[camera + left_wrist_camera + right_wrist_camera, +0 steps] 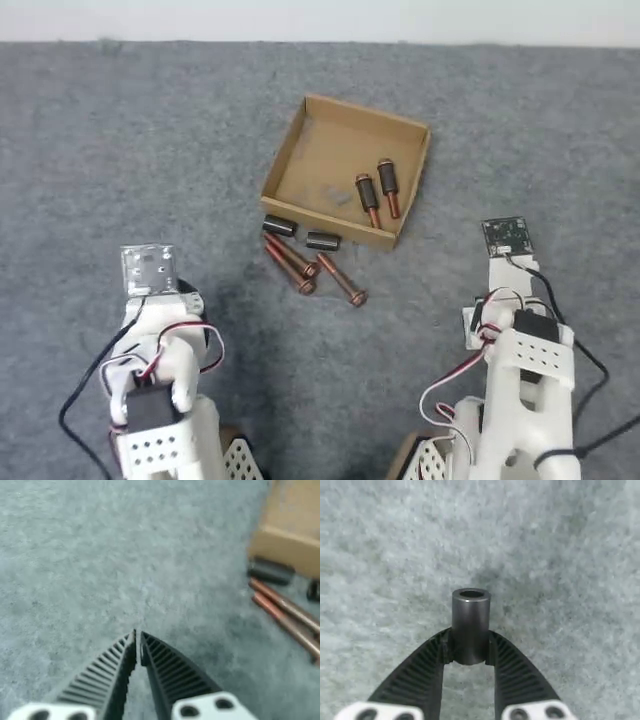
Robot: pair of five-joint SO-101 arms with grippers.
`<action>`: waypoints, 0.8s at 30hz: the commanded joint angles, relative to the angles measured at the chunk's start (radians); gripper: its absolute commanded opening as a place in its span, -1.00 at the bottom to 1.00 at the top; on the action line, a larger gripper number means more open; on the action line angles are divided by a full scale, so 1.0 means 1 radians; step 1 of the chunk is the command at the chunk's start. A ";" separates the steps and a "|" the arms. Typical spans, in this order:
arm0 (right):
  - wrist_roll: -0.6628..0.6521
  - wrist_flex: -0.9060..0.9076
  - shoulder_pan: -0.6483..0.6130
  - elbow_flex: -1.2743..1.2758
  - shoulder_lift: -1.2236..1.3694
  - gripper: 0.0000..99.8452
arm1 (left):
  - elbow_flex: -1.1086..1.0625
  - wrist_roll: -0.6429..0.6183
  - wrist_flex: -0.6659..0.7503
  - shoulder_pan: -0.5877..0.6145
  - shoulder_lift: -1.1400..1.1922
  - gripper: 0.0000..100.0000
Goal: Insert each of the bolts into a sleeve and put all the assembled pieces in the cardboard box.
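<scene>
A short black metal sleeve (pixel 471 620) stands upright in the middle of the right wrist view. The ribbed black fingers of the right gripper (pixel 469 647) clamp its lower half, and its open bore faces up. Behind it lies the grey felt-like table covering (pixel 560 540).

The high view sets out the rest. A shallow brown cardboard box (pixel 312 150) sits in the upper centre. In its lower right corner lie one assembled piece (pixel 367 198) and a second assembled piece (pixel 388 186), side by side. Just below the box's near wall are a loose black sleeve (pixel 281 226) and another loose sleeve (pixel 323 241). Under these lie a pair of copper-coloured bolts (pixel 289 262), close alongside each other, and a third bolt (pixel 342 279) to their right. The right arm (pixel 520 360) fills the lower right of that view and the left arm (pixel 160 370) the lower left; each arm's wrist housing covers its own tip.

At the bottom centre of the left wrist view, the left gripper (pixel 138 635) has its fingers almost together, with a thin slit between the tips and nothing in them. At that view's upper right, a blurred corner of the box is cut off by the frame. Below the corner lie one sleeve and two bolts. A dark shape at the right edge is cut off too far to identify.
</scene>
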State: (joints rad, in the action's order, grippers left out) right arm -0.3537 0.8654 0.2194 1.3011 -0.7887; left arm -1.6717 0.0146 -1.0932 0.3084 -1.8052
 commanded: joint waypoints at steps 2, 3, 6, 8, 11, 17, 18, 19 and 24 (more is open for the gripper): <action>-0.015 -0.005 -0.016 -0.002 -0.041 -0.99 | 0.205 0.114 -0.133 -0.018 -0.015 -0.98; -0.015 -0.005 -0.016 -0.002 -0.041 -0.99 | 0.240 0.115 -0.149 -0.018 -0.014 -0.98; -0.017 -0.005 -0.016 -0.002 -0.041 -0.99 | 0.343 0.127 -0.192 -0.029 -0.005 -0.98; -0.020 -0.005 -0.018 -0.002 -0.041 -0.99 | 0.418 0.127 -0.233 -0.064 0.048 -0.98; -0.020 -0.005 -0.018 -0.002 -0.041 -0.99 | 0.542 0.155 -0.290 -0.129 0.195 -0.98; -0.020 -0.005 -0.018 0.000 -0.041 -0.99 | 0.762 0.338 -0.339 -0.272 0.523 -0.97; -0.020 -0.005 -0.018 0.000 -0.041 -0.99 | 0.785 0.376 -0.339 -0.296 0.568 -0.97; -0.020 -0.005 -0.016 0.000 -0.041 -0.99 | 0.792 0.405 -0.341 -0.327 0.611 -0.97; -0.020 -0.005 -0.016 0.000 -0.042 -0.99 | 0.762 0.497 -0.437 -0.554 0.733 -0.97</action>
State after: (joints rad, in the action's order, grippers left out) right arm -0.3537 0.8654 0.2148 1.3057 -0.7887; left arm -0.9413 0.4411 -1.4599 -0.0829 -1.1577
